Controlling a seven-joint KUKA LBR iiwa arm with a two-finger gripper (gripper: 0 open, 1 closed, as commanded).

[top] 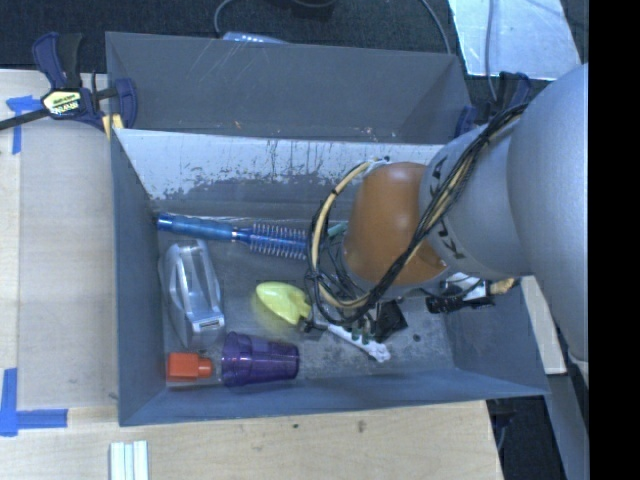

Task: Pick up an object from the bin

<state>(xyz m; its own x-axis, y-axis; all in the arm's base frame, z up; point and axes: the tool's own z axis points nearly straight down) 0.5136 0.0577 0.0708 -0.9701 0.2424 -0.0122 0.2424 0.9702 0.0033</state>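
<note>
My gripper point(372, 346) is low over the bin floor at the front middle, mostly hidden under the arm's cover and cables. Just left of it, close to touching, lies a yellow rounded thing point(281, 302). A purple ribbed cup point(259, 359) lies on its side at the front, left of the gripper. A blue-handled brush with a coiled blue head point(236, 232) lies across the back of the floor, its right end running under the arm.
A clear plastic piece point(195, 286) lies on the left side of the floor, and a small orange-red block point(188, 368) sits in the front left corner beside the purple cup. The arm covers the right part of the bin.
</note>
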